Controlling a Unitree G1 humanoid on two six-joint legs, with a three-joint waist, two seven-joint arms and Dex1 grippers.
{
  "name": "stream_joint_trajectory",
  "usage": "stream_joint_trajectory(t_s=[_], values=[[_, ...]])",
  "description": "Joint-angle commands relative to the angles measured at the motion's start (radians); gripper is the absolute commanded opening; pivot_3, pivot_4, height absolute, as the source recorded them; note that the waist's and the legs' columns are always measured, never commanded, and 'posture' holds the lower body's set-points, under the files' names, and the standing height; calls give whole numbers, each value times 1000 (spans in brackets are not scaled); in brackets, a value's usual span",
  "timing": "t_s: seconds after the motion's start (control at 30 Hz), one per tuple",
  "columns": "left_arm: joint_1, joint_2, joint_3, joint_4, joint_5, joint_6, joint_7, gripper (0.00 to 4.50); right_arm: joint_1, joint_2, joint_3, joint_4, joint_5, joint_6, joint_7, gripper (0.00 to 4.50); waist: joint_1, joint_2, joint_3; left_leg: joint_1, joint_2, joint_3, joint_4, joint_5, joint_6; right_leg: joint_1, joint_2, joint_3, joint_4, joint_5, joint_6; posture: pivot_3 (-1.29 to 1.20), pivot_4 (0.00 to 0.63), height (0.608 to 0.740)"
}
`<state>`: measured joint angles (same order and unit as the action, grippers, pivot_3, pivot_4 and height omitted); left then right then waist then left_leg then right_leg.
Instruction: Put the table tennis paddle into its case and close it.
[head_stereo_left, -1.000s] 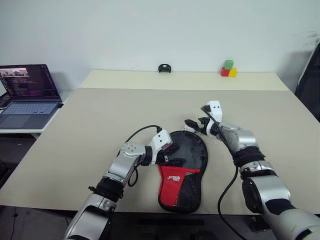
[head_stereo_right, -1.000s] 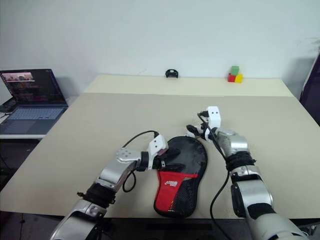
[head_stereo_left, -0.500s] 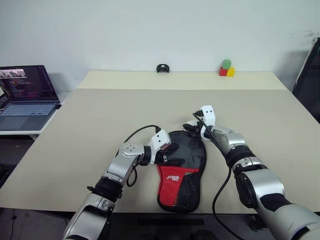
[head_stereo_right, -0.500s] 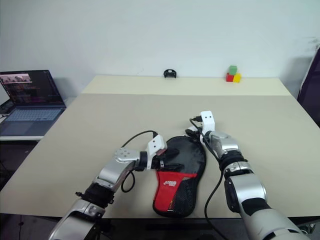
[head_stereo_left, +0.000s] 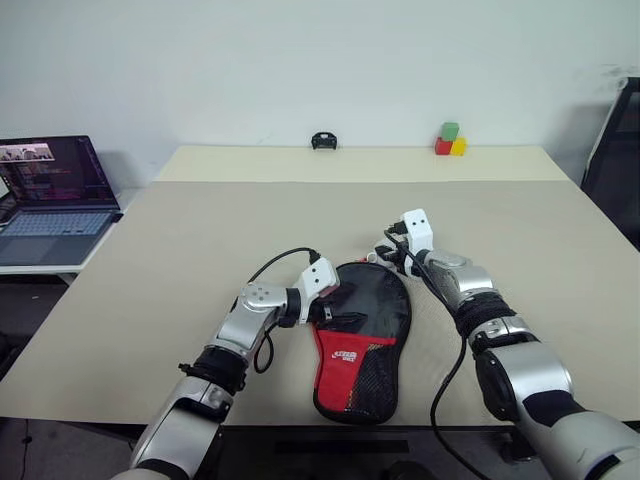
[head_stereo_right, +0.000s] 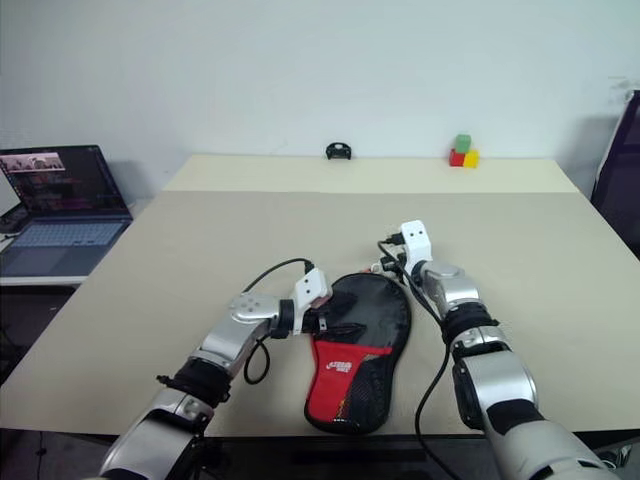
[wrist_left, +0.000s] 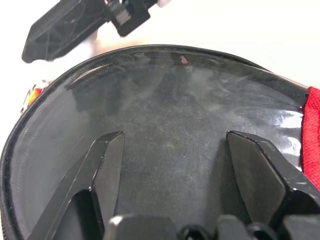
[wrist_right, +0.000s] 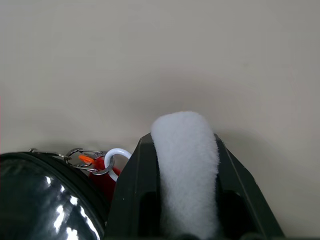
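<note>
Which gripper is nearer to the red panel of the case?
Left. The left gripper lies over the case just above its red panel. The right gripper is at the case's far rim, beyond the round end.

i see a beige table (head_stereo_left: 180, 250); an open laptop (head_stereo_left: 45, 195) sits off its left side, and far back sit coloured blocks (head_stereo_left: 449, 140) and what looks like a small black object (head_stereo_left: 322, 140).

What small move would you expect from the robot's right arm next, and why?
Probably the right end effector should stay shut and draw the metal zipper pull with the white ring along the case's rim. It looks shut on a white fluffy charm, just beside that pull at the rim of the soft black and red fabric case. The open left end effector sits over the case.
</note>
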<state>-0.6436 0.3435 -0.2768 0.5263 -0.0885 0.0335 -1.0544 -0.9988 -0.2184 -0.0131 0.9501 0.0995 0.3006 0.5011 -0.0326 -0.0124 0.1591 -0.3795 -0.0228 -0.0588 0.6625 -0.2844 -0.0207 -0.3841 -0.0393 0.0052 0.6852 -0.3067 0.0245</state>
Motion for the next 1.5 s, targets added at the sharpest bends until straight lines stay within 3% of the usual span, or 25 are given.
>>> stream_joint_trajectory(t_s=[0.03, 0.2, 0.43, 0.63, 1.07, 1.27, 1.5], values=[[59, 20, -58, 112, 78, 21, -13, 3546, 15, -70, -5, -81, -17, -3, 14, 653, 0, 0, 0, 0, 0, 0, 0, 0, 0, 0, 0, 0, 0, 0, 0, 0, 150, 740], [53, 7, -60, 144, 79, 13, -18, 3546, 107, -160, 17, -256, -26, 84, 71, 653, 1, 1, -5, 1, 0, 0, 0, 0, 0, 1, 0, 0, -1, 0, 0, 0, 150, 740], [34, -15, -64, 177, 86, 0, -11, 3546, 365, -309, 57, -755, 17, 363, 192, 653, 4, 3, -6, 7, 0, 0, -1, -1, 2, 10, 0, -1, -4, 0, 0, 0, 150, 740], [14, -34, -67, 203, 90, -7, -7, 3546, 558, -458, 50, -1144, 141, 621, 303, 652, 6, 3, -6, 13, 0, 0, -1, -2, 3, 16, 0, -1, -5, -1, 2, 0, 150, 740], [-17, -64, -66, 236, 104, -24, -4, 3546, 784, -680, 74, -1511, 391, 768, 483, 651, 20, 0, -5, 15, -1, -7, -1, -2, 3, 24, 0, -7, -9, -4, 7, 0, 150, 740], [-26, -71, -65, 240, 109, -23, -1, 3546, 875, -728, 95, -1622, 480, 771, 523, 650, 31, 0, -5, 15, -1, -12, -1, -2, 2, 28, -1, -14, -15, -4, 8, 0, 150, 740], [-48, -86, -67, 241, 105, -15, 3, 3546, 963, -703, 180, -1719, 538, 776, 483, 646, 34, -2, -4, 14, -1, -16, -2, -3, 2, 33, -1, -18, -23, -4, 9, 0, 150, 740]])
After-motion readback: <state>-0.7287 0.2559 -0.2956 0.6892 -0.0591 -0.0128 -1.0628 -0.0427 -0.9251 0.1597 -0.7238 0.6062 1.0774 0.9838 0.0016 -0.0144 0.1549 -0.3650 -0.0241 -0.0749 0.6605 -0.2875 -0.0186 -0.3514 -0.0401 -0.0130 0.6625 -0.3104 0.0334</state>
